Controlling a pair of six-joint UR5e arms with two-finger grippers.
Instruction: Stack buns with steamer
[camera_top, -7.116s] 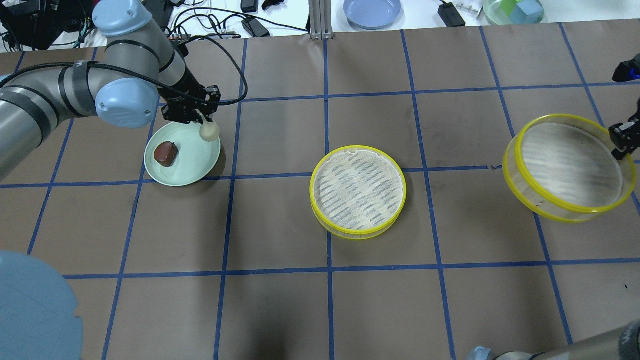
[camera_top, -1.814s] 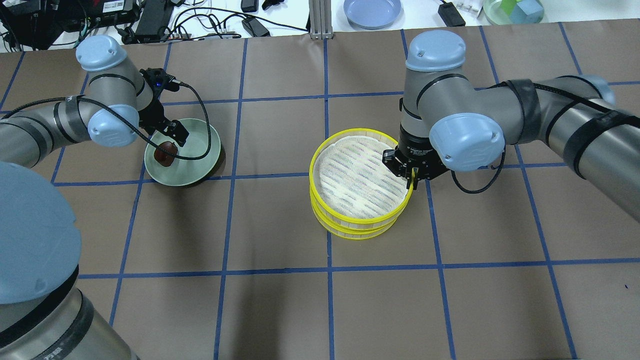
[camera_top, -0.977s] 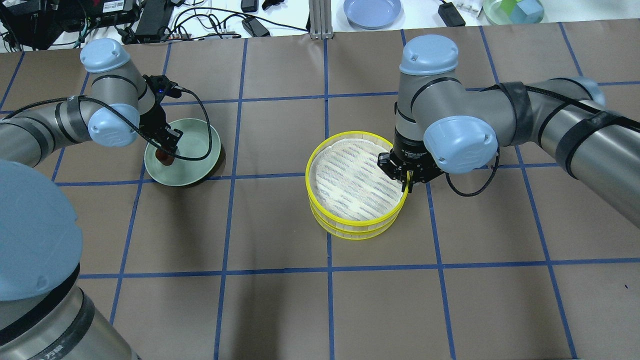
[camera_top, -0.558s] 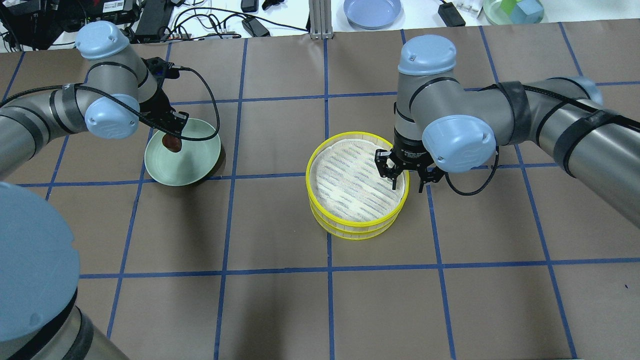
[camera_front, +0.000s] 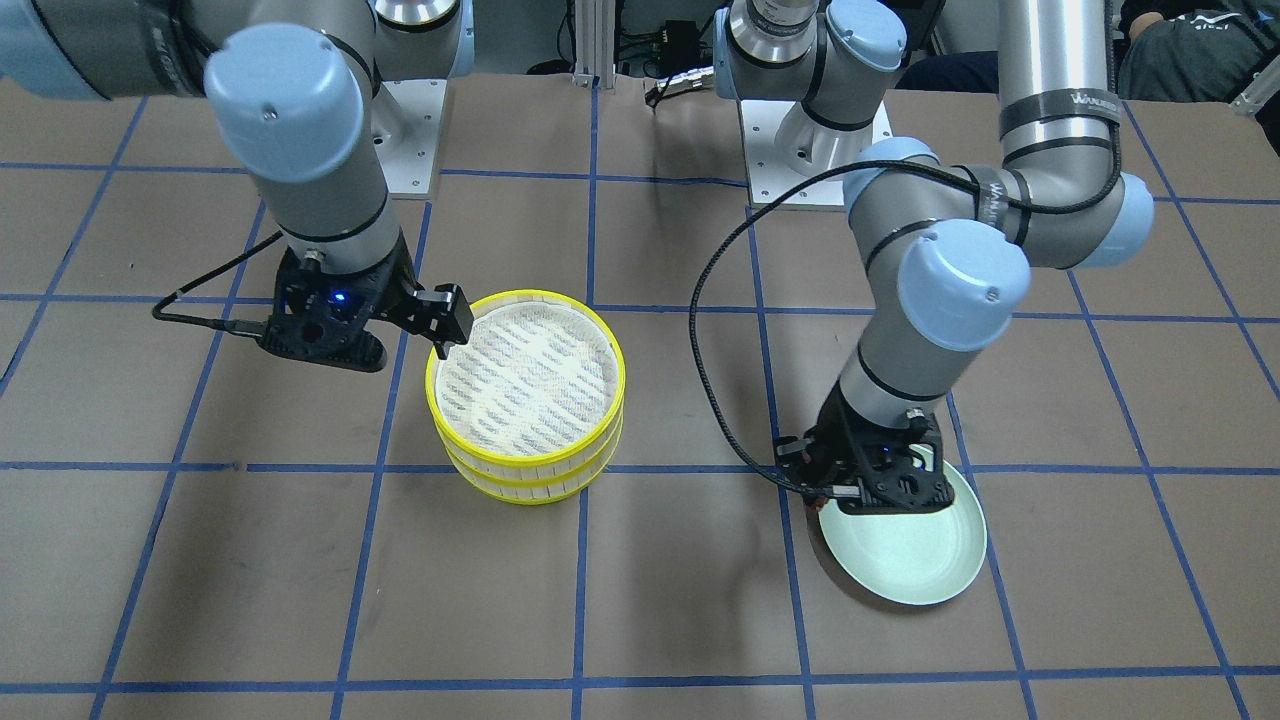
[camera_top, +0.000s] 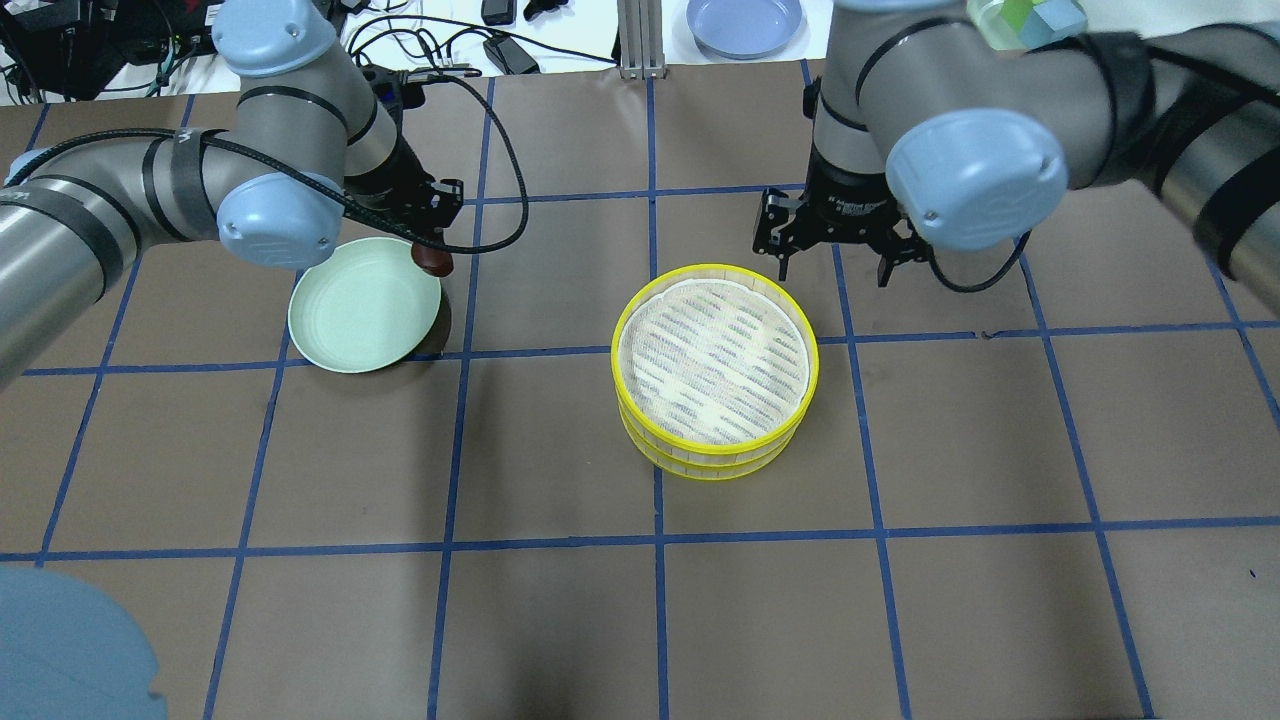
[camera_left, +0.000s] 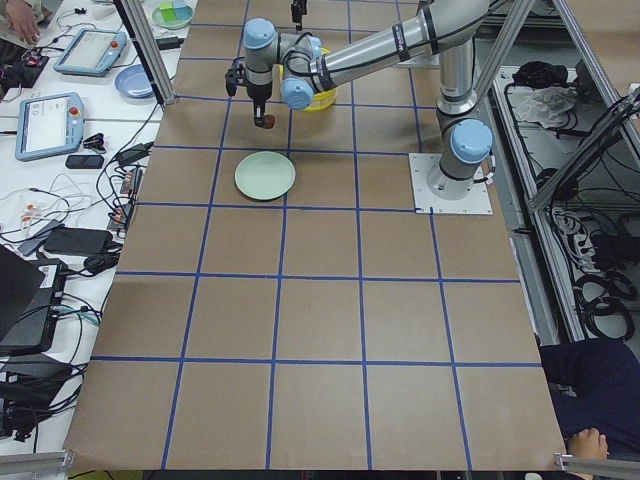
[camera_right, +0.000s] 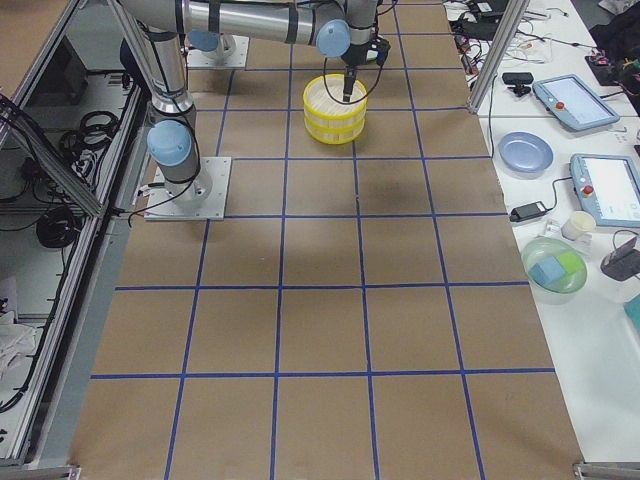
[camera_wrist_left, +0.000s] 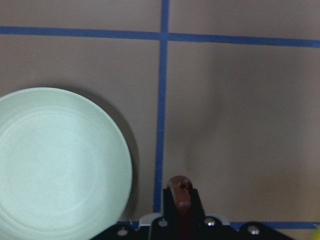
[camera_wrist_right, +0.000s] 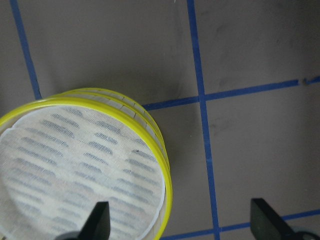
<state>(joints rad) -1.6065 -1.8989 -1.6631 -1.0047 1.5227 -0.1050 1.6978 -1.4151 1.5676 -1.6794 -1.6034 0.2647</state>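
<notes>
My left gripper (camera_top: 432, 250) is shut on the dark reddish-brown bun (camera_top: 432, 262) and holds it in the air just past the right rim of the pale green plate (camera_top: 360, 305). The left wrist view shows the bun (camera_wrist_left: 180, 191) pinched between the fingers, with the empty plate (camera_wrist_left: 55, 165) to the left. The yellow-rimmed steamer (camera_top: 715, 370) stands as two stacked tiers at the table's middle, its top mesh bare. My right gripper (camera_top: 833, 272) is open and empty, raised above the far right of the steamer (camera_wrist_right: 85, 170). The cream-white bun is out of view.
A blue plate (camera_top: 744, 22), a bowl of coloured blocks (camera_top: 1030, 22) and cables lie beyond the table's far edge. The left arm's cable (camera_top: 500, 160) loops over the table near the plate. Blue tape lines grid the brown table.
My left gripper has lifted the brown bun off the plate and carried it right. My right gripper, opened off the top tier's rim, has risen and pulled back toward the far side.
</notes>
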